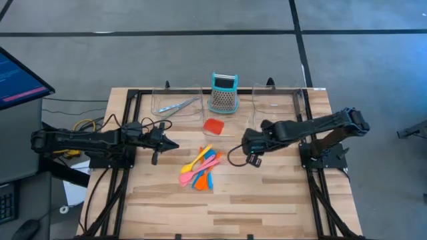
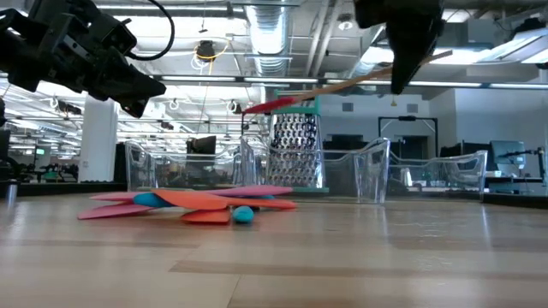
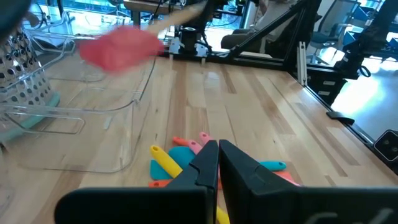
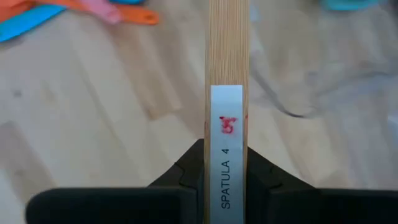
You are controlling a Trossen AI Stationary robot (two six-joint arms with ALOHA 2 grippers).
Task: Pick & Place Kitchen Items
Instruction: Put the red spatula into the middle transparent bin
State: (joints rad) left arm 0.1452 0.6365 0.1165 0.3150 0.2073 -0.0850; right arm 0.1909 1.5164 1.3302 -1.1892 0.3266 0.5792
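From above, the step in hand looks like the carry: the right gripper (image 1: pixel 253 148) holds a red spatula (image 1: pixel 214 126) by its wooden handle, with the red blade raised just in front of the grater (image 1: pixel 224 93), the landmark at the back of the tabletop (image 1: pixel 267 200). The pile of utensils (image 1: pixel 200 170) lies further in front of the grater, towards the near edge. Silvery tongs (image 1: pixel 179 107) lie in the clear tray (image 1: pixel 160 107) just left of the grater; a second clear tray (image 1: pixel 277 100) sits just right of it. The right arm reaches in from the right, forearm stretched towards the grater. The left gripper (image 1: pixel 170 143) waits to the front-left of the grater, beside the pile.

From tabletop height, the spatula hangs tilted above the surface, blade (image 2: pixel 272 105) lower than the handle (image 2: pixel 377 75), crossing in front of the grater's top. The pile (image 2: pixel 197 204) rests flat in front of the grater.

The left wrist camera shows its own fingers (image 3: pixel 205 168) closed together, holding nothing, pointing over the pile towards the far side.

The right wrist camera shows the fingers (image 4: pixel 186 177) clamped on a labelled wooden handle (image 4: pixel 227 93).

My judgement: the next move calls for swinging the blade over a tray beside the grater, lowering until the spatula clears the tray wall, then releasing. Which tray is meant I cannot tell.
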